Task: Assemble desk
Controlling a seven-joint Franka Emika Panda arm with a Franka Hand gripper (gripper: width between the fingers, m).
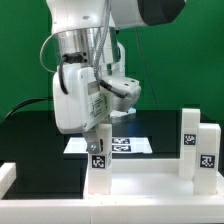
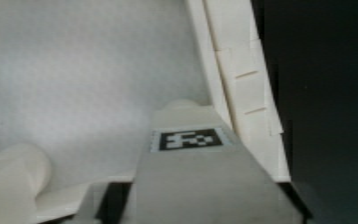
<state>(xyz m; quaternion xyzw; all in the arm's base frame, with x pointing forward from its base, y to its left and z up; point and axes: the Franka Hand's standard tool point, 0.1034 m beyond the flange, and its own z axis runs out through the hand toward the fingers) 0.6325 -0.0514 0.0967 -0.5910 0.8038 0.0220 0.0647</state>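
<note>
Reaching down from above, the large white robot arm [image 1: 85, 60] held its two-finger gripper [image 1: 97, 133] over the near part of the black worktop [image 1: 30, 135]. Its jaws were closed narrowly on a small white plastic block leg [image 1: 98, 165] carrying a black-and-white square tag, which stood upright on the wide flat white rectangular desk panel [image 1: 150, 190]. That panel lay along the worktop's front edge, and the gripped leg sat at its corner toward the exterior view's left.

Two more white block legs with tags [image 1: 197, 140] stood upright close together at the panel's opposite end, toward the exterior view's right; whether they touched each other could not be told. Behind the gripped leg, a thin flat white marker board [image 1: 115, 145] with printed black-and-white tags lay flat nearer the middle of the worktop. A green backdrop [image 1: 195, 50] filled the rear of the scene.

From the wrist view, the gripped leg [image 2: 197, 175] appeared between the fingers [image 2: 108, 205], its tag facing the camera, with the pale panel surface [image 2: 78, 80] below it. A raised white ridge [image 2: 238, 70] ran along one edge of the panel, and the dark worktop [image 2: 336, 100] lay past it.
</note>
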